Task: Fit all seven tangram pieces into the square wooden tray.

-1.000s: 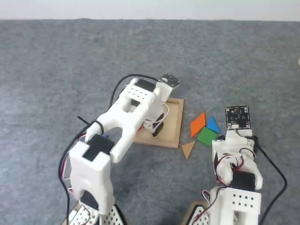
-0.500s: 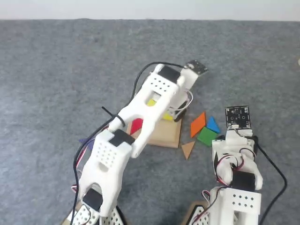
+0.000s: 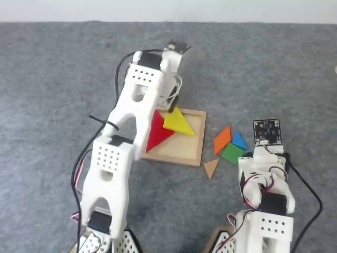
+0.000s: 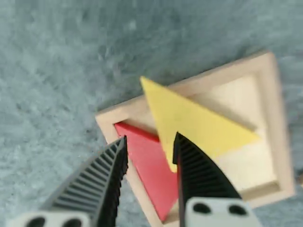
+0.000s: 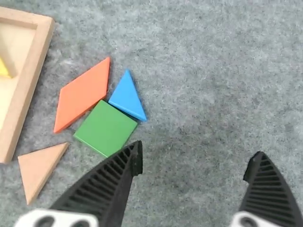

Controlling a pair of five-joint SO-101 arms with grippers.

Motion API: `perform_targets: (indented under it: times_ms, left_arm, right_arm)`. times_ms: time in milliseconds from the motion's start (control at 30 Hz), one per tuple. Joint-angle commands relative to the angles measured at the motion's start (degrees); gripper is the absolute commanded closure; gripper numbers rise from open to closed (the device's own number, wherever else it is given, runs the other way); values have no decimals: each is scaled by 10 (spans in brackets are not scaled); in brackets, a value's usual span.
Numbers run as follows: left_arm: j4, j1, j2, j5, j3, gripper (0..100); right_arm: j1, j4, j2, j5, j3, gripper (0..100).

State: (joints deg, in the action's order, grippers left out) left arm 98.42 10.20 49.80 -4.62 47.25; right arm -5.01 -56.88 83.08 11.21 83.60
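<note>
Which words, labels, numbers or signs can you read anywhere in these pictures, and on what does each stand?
None can be read.
The wooden tray, yellow triangle and red triangle are plain.
Any print on the circuit board on the right arm is too small to read.

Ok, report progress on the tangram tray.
Done: red triangle lies flat in the tray. In hand: yellow triangle is in but one corner overlaps the rim; the partly open left gripper hovers over it. Remaining: orange parallelogram, blue triangle, green square and tan triangle on the table by the open right gripper.
</note>
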Motion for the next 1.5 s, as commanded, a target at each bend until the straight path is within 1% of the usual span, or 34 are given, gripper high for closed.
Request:
perform_targets:
  times_ms: [0, 133, 267, 367, 567, 767, 967, 1100, 1267, 1367, 1467]
  left_arm:
    - [-1, -19, 5, -3, 9, 844]
    - [0, -30, 10, -4, 8, 844]
    - [11, -25, 10, -4, 5, 844]
    - [22, -7, 11, -4, 0, 844]
    - [22, 35, 6, -3, -62, 844]
    - [22, 24, -5, -4, -75, 845]
    - [20, 23, -100, -4, -110, 845]
    - [7, 20, -164, 6, -108, 845]
    - [-45, -6, -268, 91, -117, 845]
    - [-69, -16, -333, 121, -172, 845]
    - [-120, -21, -413, 123, -282, 845]
  right_arm:
    - [5, -6, 10, 7, -9, 648]
    - [5, -6, 10, 7, -9, 648]
    - [5, -6, 10, 7, -9, 648]
    - [5, -6, 10, 7, -9, 648]
    - [5, -6, 10, 7, -9, 648]
    - [5, -6, 10, 7, -9, 648]
    - [5, -5, 10, 7, -9, 648]
    - [5, -5, 10, 7, -10, 648]
    - [5, -2, 5, 7, -28, 648]
    - [6, 7, 1, 7, -57, 648]
    - [23, 29, -46, 7, -86, 648]
